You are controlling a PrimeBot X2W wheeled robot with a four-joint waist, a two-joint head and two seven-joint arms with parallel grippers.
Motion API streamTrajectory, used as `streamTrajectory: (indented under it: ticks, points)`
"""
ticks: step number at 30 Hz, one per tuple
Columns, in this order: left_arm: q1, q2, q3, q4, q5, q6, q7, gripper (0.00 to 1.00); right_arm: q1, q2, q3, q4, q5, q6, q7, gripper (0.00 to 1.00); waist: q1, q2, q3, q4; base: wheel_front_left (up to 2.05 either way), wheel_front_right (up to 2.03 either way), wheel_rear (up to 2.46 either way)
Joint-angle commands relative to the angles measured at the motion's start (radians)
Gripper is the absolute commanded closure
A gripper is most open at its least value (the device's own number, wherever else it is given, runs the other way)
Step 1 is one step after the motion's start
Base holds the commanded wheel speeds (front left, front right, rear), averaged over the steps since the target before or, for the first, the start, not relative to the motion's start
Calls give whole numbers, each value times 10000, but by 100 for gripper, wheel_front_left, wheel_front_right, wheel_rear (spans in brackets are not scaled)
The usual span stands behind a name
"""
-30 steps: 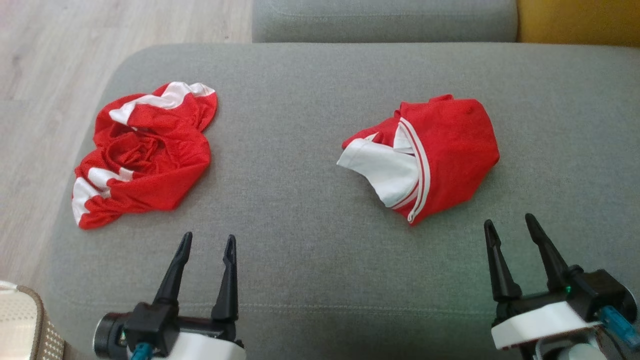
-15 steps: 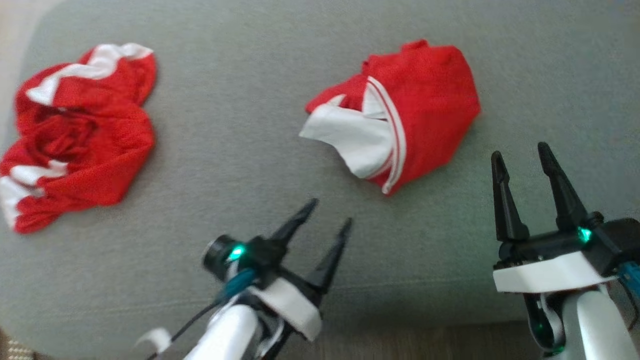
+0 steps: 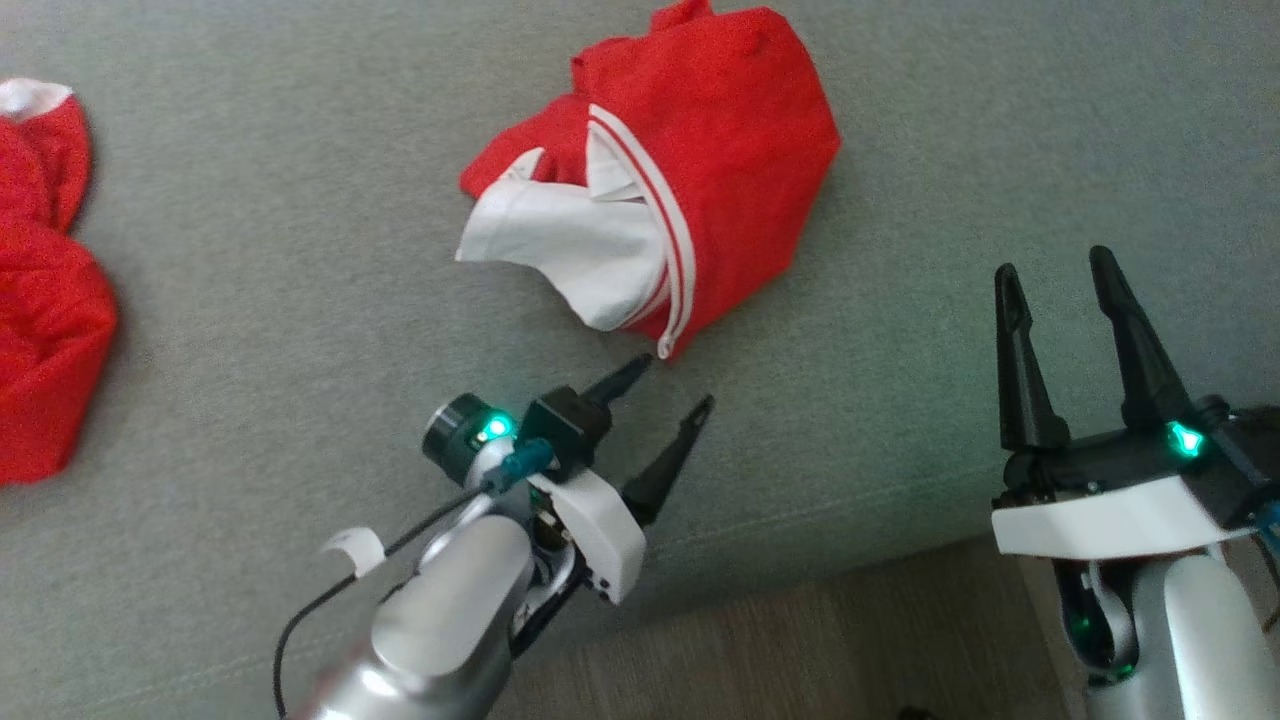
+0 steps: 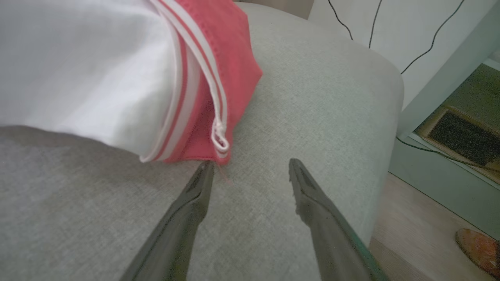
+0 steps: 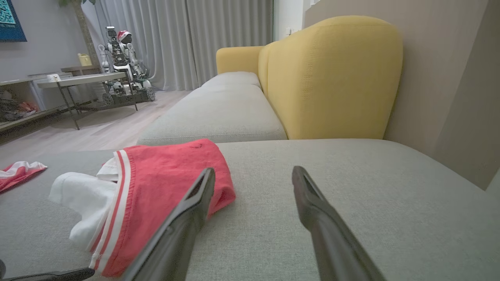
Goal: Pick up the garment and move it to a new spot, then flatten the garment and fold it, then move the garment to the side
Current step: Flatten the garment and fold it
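**Left fingers held apart at the garment's corner**

The crumpled red fabric garment with a white panel and white striped trim (image 3: 700, 150) is lying on the grey woven sofa cushion (image 3: 300, 250), in the upper middle of the head view, where its top edge is being cut off by the frame. The left gripper (image 3: 675, 382) is being held low over the cushion, just in front of the garment's nearest corner. Its fingers (image 4: 193, 203) are being kept spread, with nothing between them. In the left wrist view one fingertip is being shown right at the looped end of the trim; whether it is touching the cloth cannot be told. The right gripper (image 3: 1052, 262) is being held to the right of the garment and apart from it, over bare cushion, its fingers likewise released and empty. A second red and white cloth (image 3: 45, 300) is lying at the left edge of the head view, mostly cut off. In the right wrist view part of the garment is being hidden behind one dark finger, and a yellow upholstered sofa back (image 5: 332, 78) is standing beyond the cushion. A strip of wooden floor (image 3: 800, 640) is being shown below the cushion's front edge.
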Motion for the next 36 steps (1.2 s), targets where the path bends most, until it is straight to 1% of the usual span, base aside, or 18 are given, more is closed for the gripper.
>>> streamTrajectory:
  ticks: [1, 2, 3, 4, 5, 6, 7, 13, 15, 17, 19, 22, 25, 28, 31, 32, 33, 36]
  points:
    - [-328, -18, 328, -196, 0, 27, -53, 0, -321, -81, 214, -384, 94, -2, -23, 0, -1, 0, 158, -190, 0, 0, 0]
    - [-404, -18, 423, -149, 65, 132, -53, 0, -343, -81, 218, -391, 106, -2, -23, 0, -1, 0, 188, -245, 0, 0, 0]
    - [-456, -18, 481, -124, 107, 179, -53, 2, -360, -81, 215, -397, 114, -2, -23, 0, -1, 0, 211, -288, 0, 0, 0]
    - [-491, -18, 534, -114, 114, 207, -53, 19, -373, -81, 213, -402, 125, -2, -23, 0, -1, 0, 225, -323, 0, 0, 0]
    - [-517, -18, 589, -136, 90, 228, -53, 53, -380, -81, 210, -401, 131, -2, -23, 0, -1, 0, 233, -348, 0, 0, 0]
    - [-522, -18, 642, -171, 19, 228, -53, 73, -384, -81, 210, -394, 134, -2, -23, 0, -1, 0, 232, -372, 0, 0, 0]
    - [-530, -18, 671, -219, -46, 219, -53, 100, -384, -81, 210, -382, 137, -2, -23, 0, -1, 0, 220, -391, 0, 0, 0]
    - [-625, -18, 727, -663, -538, 129, -53, 100, -371, -81, 254, -291, 242, -2, -23, 0, -1, 0, -13, -515, 0, 0, 0]
    - [-835, -18, 714, -966, -915, 77, -53, 100, -389, -81, 282, -277, 317, -2, -23, 0, -1, 0, -116, -565, 0, 0, 0]
    - [-1243, -18, 638, -1217, -1560, 31, -53, 100, -410, -81, 340, -250, 400, -2, -23, 0, -1, 0, -224, -636, 0, 0, 0]
    - [-1947, -18, 399, -1276, -2234, 12, -53, 100, -432, -81, 452, -214, 500, -2, -23, 0, -1, 0, -351, -747, 0, 0, 0]
    - [-3330, -18, -25, -1333, -3719, 7, 11, 100, -428, -81, 556, -190, 719, -2, -23, 0, -1, 0, -553, -939, 0, 0, 0]
    - [-4866, -18, -33, -1386, -5094, 5, 395, 100, -376, -81, 641, -158, 910, -2, -23, 0, -1, 0, -739, -1147, 0, 0, 0]
    - [-6364, -17, 160, -1280, -6103, 4, 809, 100, -319, -81, 700, -136, 1083, -2, -23, 0, -1, 0, -926, -1365, 0, 0, 0]
    - [-7723, -17, 368, -1254, -6743, 4, 957, 100, -240, -81, 669, -119, 1179, -2, -23, 0, -1, 0, -1120, -1475, 0, 0, 0]
    - [-7723, -17, 368, -1254, -6743, 4, 957, 100, -240, -81, 669, -119, 1179, -2, -23, 0, -1, 0, -1120, -1475, 0, 0, 0]
    - [-8115, -17, 477, -1266, -6953, 4, 934, 100, -212, -81, 639, -111, 1196, -2, -23, 0, -1, 0, -1183, -1475, 0, 0, 0]
    - [-9052, 69, 824, -1186, -7108, 3, 622, 100, -137, -81, 555, -109, 1200, -2, -23, 0, -1, 0, -1372, -1382, 0, 0, 0]
